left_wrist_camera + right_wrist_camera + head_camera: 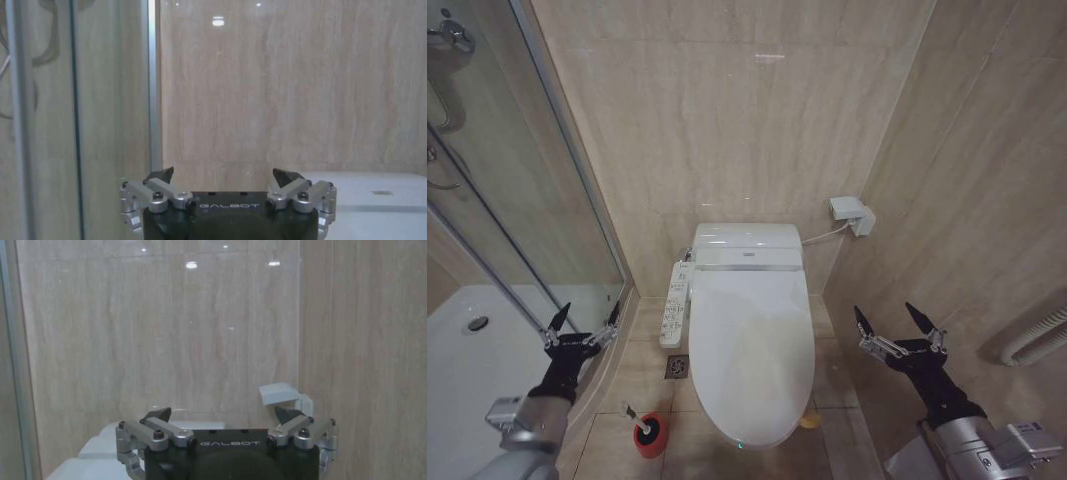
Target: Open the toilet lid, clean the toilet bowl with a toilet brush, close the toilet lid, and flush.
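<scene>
Both my grippers, left gripper (585,326) and right gripper (897,325), hover with fingers wide, holding nothing. Between them the glossy white oval toilet lid (752,350) lies closed; I'd hook its near edge and lift slowly. The black-bristled toilet brush (640,421) stands in its red cup.

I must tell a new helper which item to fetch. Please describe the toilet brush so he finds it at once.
Start at the large glossy white plastic toilet lid, shut. On the floor tiles on the robot's left of it stands a small red cup holder. The thin white-handled toilet brush leans out of it, the only stick there.
</scene>
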Controlling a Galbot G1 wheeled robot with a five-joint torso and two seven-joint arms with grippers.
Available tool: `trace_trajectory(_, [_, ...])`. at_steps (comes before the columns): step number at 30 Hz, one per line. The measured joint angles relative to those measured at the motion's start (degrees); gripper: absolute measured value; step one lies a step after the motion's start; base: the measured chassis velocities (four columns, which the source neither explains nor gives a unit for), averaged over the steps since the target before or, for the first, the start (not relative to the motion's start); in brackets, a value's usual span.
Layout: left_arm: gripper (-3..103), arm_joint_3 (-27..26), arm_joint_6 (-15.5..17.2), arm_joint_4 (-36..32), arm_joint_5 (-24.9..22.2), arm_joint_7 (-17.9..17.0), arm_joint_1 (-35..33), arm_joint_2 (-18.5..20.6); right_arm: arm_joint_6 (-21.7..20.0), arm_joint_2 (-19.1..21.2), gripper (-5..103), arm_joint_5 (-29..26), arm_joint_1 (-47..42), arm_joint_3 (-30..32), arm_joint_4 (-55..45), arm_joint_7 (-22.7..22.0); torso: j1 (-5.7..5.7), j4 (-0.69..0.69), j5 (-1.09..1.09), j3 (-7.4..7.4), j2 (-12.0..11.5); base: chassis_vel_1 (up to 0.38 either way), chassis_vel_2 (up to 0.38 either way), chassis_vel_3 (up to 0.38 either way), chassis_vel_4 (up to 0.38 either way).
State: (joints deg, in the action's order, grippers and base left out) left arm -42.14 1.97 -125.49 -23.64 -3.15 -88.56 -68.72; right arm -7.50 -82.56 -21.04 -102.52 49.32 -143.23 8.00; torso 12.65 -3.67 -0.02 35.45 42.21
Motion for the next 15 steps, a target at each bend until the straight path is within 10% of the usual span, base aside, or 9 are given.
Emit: trace_trajectory(15, [100,1.96,-7.13,9.95,-5.80,0.00,6.01,4.00,0.00,0.00,100,0.00,0.00,0.00,0.00,0.00,-0.01,0.00,0.02,-0.01,0.00,-0.007,0.006,0.003,-0.003])
